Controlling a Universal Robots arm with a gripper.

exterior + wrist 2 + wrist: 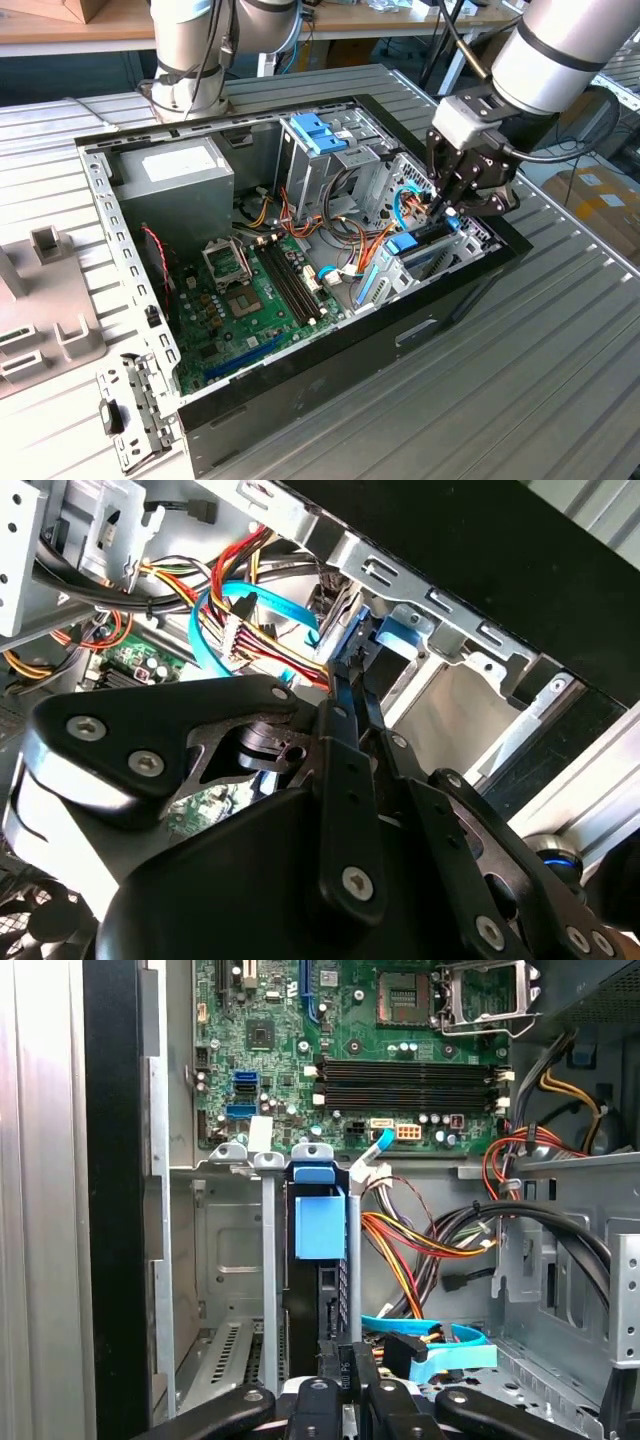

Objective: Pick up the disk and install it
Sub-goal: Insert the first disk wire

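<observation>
Blue-ended disk (320, 1260) stands edge-on in its drive bay (225, 1260); the claw (345, 1360), fingers nearly together, pinches its end. Press straight down, clear of cables (420, 1240).

Grey-sleeved robot arm (560, 50) reaching down from the exterior view's upper right, wrist bent downward, black metal linkage gripper (447, 203) pointing down (fingers drawn close together, tips nearly meeting in both wrist views)

Green motherboard (250, 300), grey power-supply box (180, 185) and 1 blue-topped cage (320, 150).
</observation>
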